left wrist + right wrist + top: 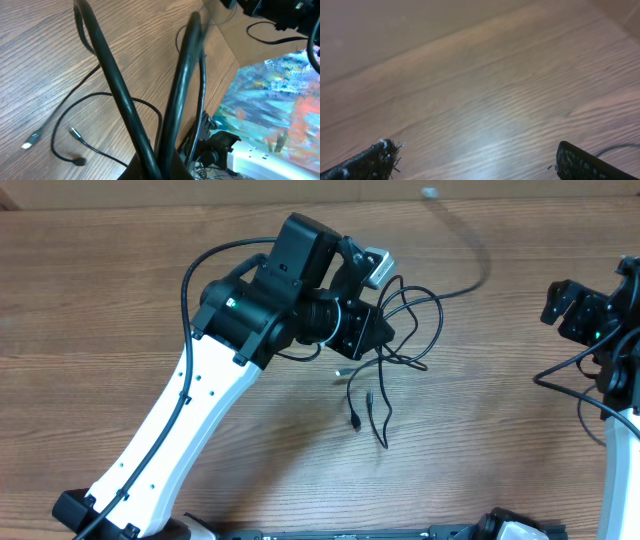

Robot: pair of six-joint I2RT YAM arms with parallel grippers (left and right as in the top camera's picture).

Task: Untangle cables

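The cables (pixel 396 352) form a loose black tangle at the table's middle. My left gripper (pixel 386 330) is shut on them. Loose plug ends (pixel 356 420) trail toward the front. One long cable (pixel 484 268) arcs away to the far edge. In the left wrist view two strands (pixel 120 95) rise out of the closed jaws of my left gripper (pixel 162 172), close to the lens. A silver-tipped plug (pixel 30 141) and a second plug (pixel 78 161) hang above the wood. My right gripper (pixel 560 300) sits at the far right, apart from the tangle. In its wrist view the right gripper (pixel 474 150) is open over bare wood.
The left arm's white link (pixel 190 420) crosses the front left of the wooden table (pixel 120 280). The right arm's own thick wire (pixel 562 368) loops by its gripper. Beyond the table's edge lie a colourful patterned surface (pixel 280 100) and a white link of the right arm.
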